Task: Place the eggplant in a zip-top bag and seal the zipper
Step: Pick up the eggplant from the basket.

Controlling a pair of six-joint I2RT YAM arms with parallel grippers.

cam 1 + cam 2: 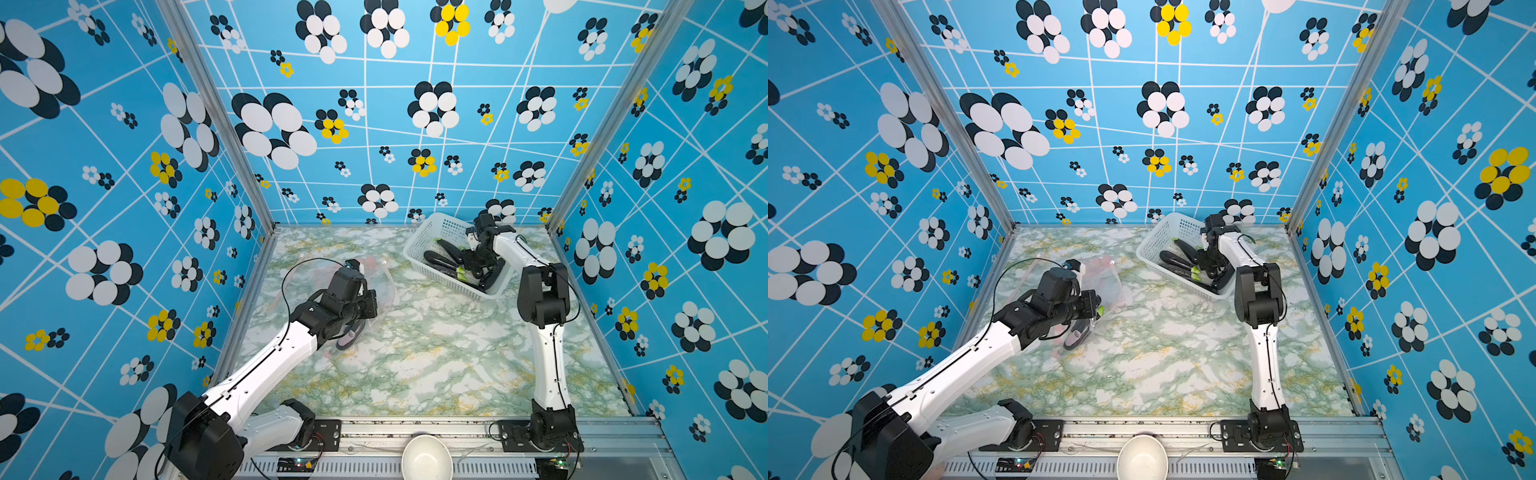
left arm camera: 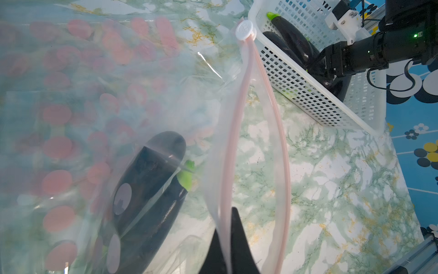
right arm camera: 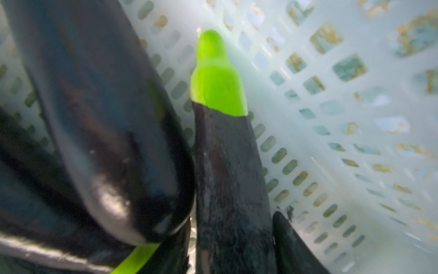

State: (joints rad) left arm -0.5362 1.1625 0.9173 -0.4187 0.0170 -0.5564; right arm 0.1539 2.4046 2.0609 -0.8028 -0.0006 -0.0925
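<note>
A clear zip-top bag (image 2: 118, 95) printed with pink dots lies on the marble table, left of centre. Two dark eggplants (image 2: 147, 189), one showing its green stem, are inside it. The bag's mouth gapes open and its pink zipper strips bow apart below the white slider (image 2: 245, 29). My left gripper (image 2: 226, 220) is shut on one zipper strip at the mouth. My right gripper (image 3: 232, 237) reaches down into the white basket (image 1: 436, 232). Its jaws straddle another eggplant (image 3: 225, 166), with a thin gap still showing on one side.
The basket stands tilted at the back right and holds several more eggplants (image 1: 440, 259), one pressed against the straddled one. A white bowl (image 1: 426, 457) sits on the front rail. Patterned blue walls close in three sides.
</note>
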